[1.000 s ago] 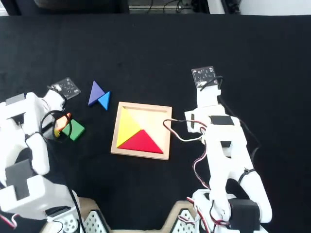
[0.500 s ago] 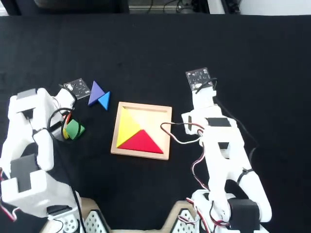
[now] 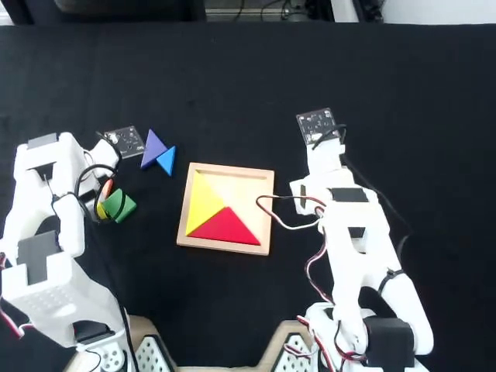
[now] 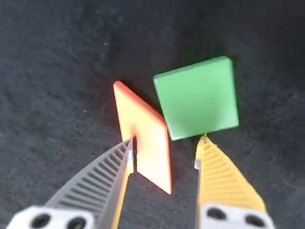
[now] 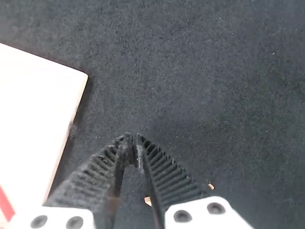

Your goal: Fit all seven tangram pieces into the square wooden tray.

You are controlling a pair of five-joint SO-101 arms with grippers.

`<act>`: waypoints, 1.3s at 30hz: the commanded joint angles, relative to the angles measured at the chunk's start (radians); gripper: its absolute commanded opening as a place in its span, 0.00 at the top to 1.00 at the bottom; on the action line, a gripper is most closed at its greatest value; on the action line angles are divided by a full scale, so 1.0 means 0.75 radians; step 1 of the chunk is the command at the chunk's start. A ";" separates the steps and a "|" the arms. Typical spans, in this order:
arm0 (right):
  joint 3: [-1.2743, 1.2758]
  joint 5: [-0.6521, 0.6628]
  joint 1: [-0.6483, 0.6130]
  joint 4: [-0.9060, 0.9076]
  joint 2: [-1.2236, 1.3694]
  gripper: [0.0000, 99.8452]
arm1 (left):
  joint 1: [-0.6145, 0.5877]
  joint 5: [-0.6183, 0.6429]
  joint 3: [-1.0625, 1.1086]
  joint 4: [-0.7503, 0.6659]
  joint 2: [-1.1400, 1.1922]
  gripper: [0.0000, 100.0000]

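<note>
The left gripper (image 4: pixel 166 143), jaws apart, hangs over the orange parallelogram (image 4: pixel 143 136) at 9 o'clock from the wooden tray (image 3: pixel 183 225); the piece lies between the jaws, touching the green square (image 4: pixel 198 98); its long axis runs roughly along the fingers; the right gripper (image 5: pixel 132 139), jaws together, sits by the tray's 3 o'clock edge, farther off.

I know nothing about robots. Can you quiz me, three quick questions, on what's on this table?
1. True or false: the red triangular piece lies inside the square wooden tray.
2. Which piece lies right beside the green square piece? A) orange parallelogram piece B) purple triangle C) yellow triangle
3. Fill in: the right gripper is ___ (open or shut).
Key: 1 true; 2 A; 3 shut.
</note>
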 commanded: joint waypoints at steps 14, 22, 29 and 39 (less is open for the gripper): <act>-0.005 0.016 -0.020 -0.016 -0.036 0.99 | -0.097 -0.133 -0.431 0.215 0.350 0.80; -0.005 0.016 -0.020 -0.016 -0.036 0.99 | -0.087 -0.082 -0.465 0.215 0.378 0.80; -0.005 0.016 -0.020 -0.014 -0.036 0.99 | -0.089 -0.004 -0.451 0.217 0.321 0.80; -0.005 0.016 -0.020 -0.010 -0.038 0.99 | -0.064 0.037 -0.416 0.248 0.303 0.80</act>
